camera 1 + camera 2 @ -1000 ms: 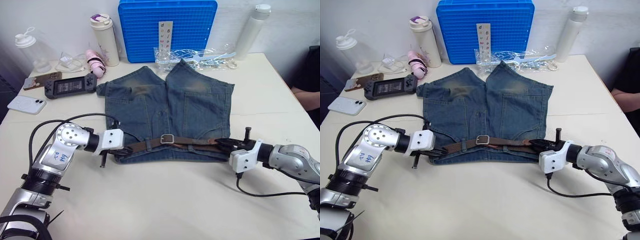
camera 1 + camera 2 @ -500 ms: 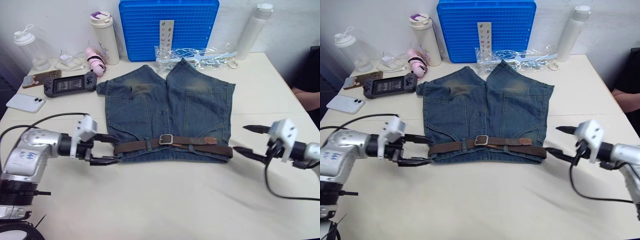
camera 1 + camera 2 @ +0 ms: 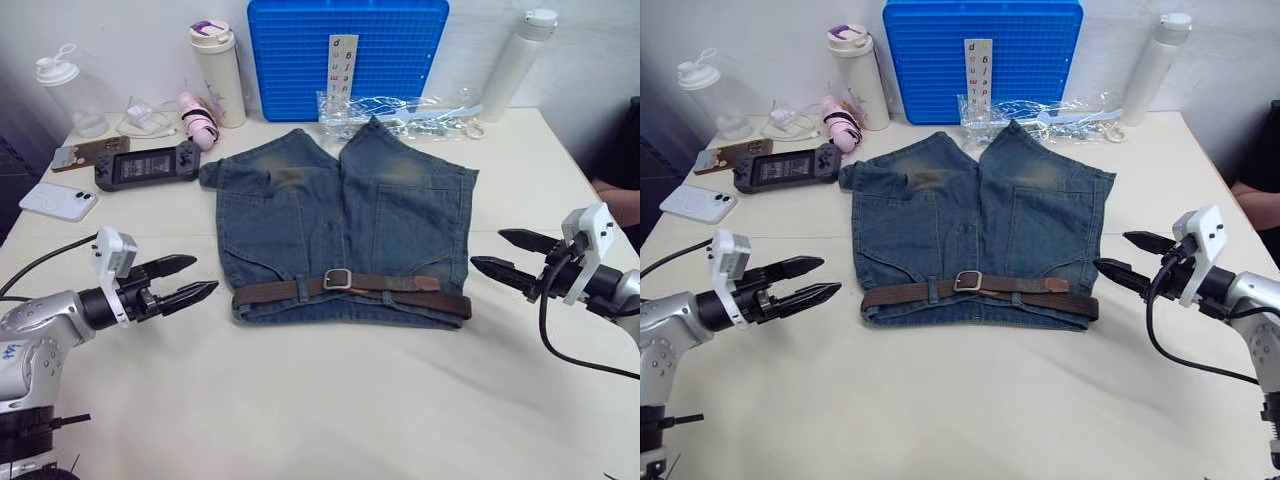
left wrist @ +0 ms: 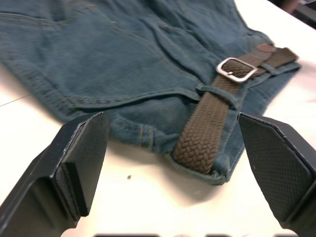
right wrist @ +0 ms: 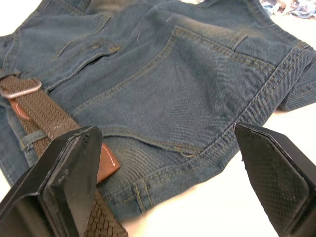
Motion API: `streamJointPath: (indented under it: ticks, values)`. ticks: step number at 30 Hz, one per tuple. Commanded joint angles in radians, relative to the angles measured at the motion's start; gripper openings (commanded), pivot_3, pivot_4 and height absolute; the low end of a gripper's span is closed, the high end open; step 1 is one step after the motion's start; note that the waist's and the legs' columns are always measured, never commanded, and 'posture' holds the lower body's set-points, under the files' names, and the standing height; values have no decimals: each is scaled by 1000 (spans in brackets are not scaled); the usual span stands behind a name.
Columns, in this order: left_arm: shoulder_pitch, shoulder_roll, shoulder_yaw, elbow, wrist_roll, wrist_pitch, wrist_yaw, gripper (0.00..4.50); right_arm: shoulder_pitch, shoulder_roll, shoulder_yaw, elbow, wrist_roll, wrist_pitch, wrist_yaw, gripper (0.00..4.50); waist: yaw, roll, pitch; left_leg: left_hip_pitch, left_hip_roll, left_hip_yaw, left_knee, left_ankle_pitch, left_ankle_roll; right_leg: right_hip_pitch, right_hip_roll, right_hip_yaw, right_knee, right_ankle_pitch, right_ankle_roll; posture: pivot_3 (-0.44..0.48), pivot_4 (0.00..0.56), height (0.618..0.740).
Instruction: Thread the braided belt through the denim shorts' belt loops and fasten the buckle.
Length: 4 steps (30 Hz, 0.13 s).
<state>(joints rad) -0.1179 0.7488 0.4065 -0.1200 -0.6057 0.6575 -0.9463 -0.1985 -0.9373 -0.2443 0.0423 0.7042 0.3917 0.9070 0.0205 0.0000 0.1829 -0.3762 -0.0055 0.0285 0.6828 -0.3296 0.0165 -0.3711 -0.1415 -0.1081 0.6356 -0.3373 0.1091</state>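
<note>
left hand [image 3: 195, 278]: spread wide, held off the shorts' left edge | shorts [image 3: 340, 215]: laid flat mid-tabletop [image 3: 330, 400], belt [image 3: 350, 289] threaded along waistband, buckle [image 3: 337, 279] fastened | right hand [image 3: 497, 253]: spread wide, empty, beside belt's right end

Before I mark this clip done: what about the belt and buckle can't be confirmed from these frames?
- Prong of the buckle: too small in the head views, blurred in the left wrist view; whether it sits in the weave is unclear.
- Braided belt behind the denim shorts: hidden by the fabric.
- Belt loops: few visible, and the right wrist view's edge cuts off the waistband.
</note>
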Motion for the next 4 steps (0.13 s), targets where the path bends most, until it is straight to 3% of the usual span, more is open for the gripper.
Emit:
streamJointPath:
  ticks: [1,4]
  values:
    - [34,-15,25,-58,-4,-31,44,4481,-7,24,-51,-6,-26,-21,2,4500,3,0,0,0,0,0,0,0,0,0,0,0,0,0,0,0,150,689]
    - [36,-20,29,-47,-2,-48,58,4481,-16,42,-61,-4,-35,-18,-1,4500,4,0,0,0,0,0,0,0,0,-1,0,0,0,0,0,0,150,689]
